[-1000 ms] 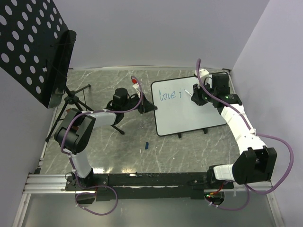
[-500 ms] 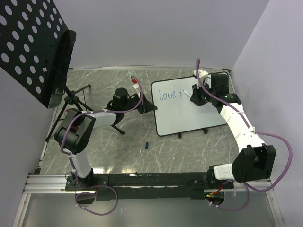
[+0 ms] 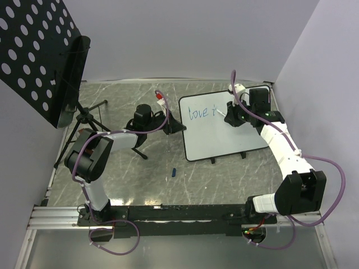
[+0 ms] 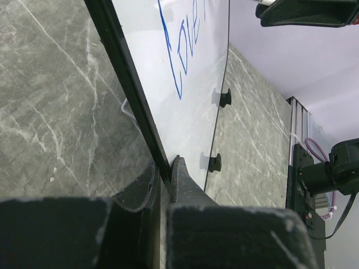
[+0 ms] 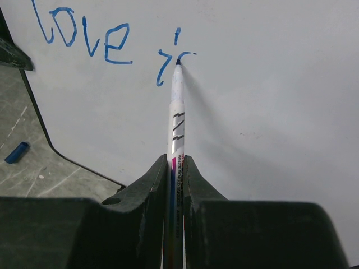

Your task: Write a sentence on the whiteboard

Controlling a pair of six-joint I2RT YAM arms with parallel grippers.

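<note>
The whiteboard (image 3: pixel 224 140) is glossy white, black-rimmed; its sentence (image 5: pixel 84 39) is blue. The marker (image 5: pixel 175 112) is white, blue-tipped. Left of the whiteboard: grey, white-veined desk (image 3: pixel 129 174), blue cap (image 3: pixel 174 172), black white-dotted panel (image 3: pixel 28 61).

Place: robotics lab cell.
Centre: grey marble-pattern desk (image 3: pixel 129 174), boxed in by plain pale walls (image 3: pixel 185 39).
Desk's near edge: aluminium rail (image 3: pixel 56 216) carrying left arm (image 3: pixel 96 193) and right arm (image 3: pixel 283 148).
Desk's far left: black perforated panel (image 3: pixel 33 50) on tripod (image 3: pixel 84 120).

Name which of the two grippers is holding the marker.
The right gripper: it is shut on the marker, whose tip touches the whiteboard. The left gripper clamps the whiteboard's rim instead.
</note>
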